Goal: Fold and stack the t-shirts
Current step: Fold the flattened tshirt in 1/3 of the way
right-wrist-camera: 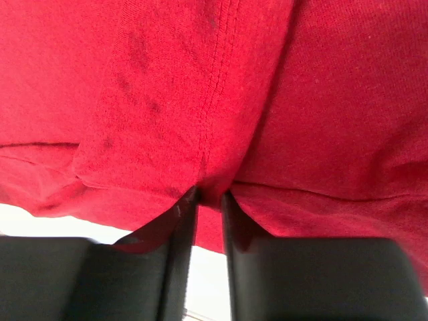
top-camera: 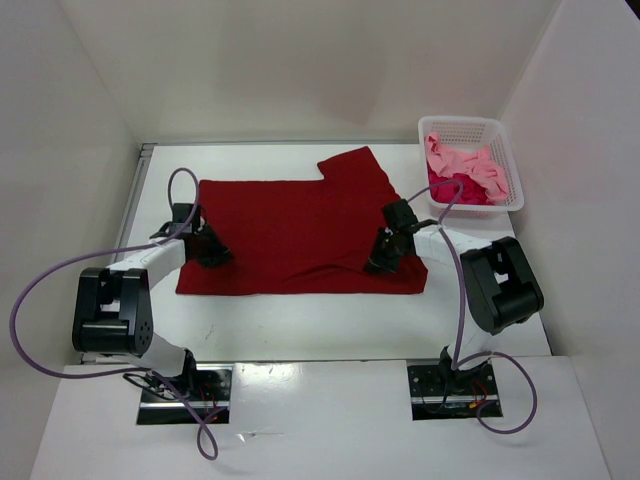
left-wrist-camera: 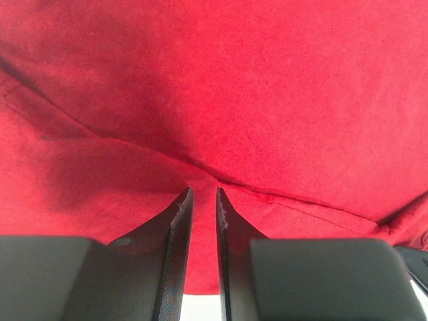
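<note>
Both arms reached forward, elbows bent outward and wrists pitched down. The left gripper point(left-wrist-camera: 202, 192) hovered over the dark red t-shirt point(top-camera: 290, 225) with its jaws slightly open and empty, and the right gripper point(right-wrist-camera: 209, 195) pinched the shirt between nearly closed jaws.

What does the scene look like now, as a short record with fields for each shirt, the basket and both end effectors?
dark red t-shirt: spread on table
pink t-shirt: crumpled in basket
crimson t-shirt: crumpled in basket
white basket: far right of table
left end effector: at shirt's left near part, jaws narrow, empty
right end effector: shut on shirt's right near edge
</note>
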Motion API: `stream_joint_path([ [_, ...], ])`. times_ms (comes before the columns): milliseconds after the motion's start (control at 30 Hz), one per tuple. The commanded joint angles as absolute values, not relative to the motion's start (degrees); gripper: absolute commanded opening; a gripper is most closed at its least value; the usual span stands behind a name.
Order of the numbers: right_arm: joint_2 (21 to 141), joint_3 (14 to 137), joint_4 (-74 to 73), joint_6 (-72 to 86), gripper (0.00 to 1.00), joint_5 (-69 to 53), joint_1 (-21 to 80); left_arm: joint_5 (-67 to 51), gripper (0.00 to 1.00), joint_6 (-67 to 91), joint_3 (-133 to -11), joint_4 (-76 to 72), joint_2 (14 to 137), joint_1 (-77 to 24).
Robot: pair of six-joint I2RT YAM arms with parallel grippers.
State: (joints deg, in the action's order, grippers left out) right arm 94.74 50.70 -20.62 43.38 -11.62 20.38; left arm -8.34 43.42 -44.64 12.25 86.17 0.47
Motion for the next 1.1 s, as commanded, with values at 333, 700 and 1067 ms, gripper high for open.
stream_joint_path([
  [333, 103.2, 68.7, -25.8, 41.2, 0.07, -15.4, 20.7, -5.1, 0.27, 42.8, -44.9, 10.8, 84.6, 2.3],
  [700, 118.6, 92.4, -28.7, 40.8, 0.07, -17.8, 23.6, -6.9, 0.27, 43.9, -46.6, 11.4, 81.9, 2.3],
  [1067, 121.3, 97.2, -28.1, 41.4, 0.49, -17.2, 26.9, -6.2, 0.28, 45.1, -47.1, 12.5, 77.7, 2.3],
])
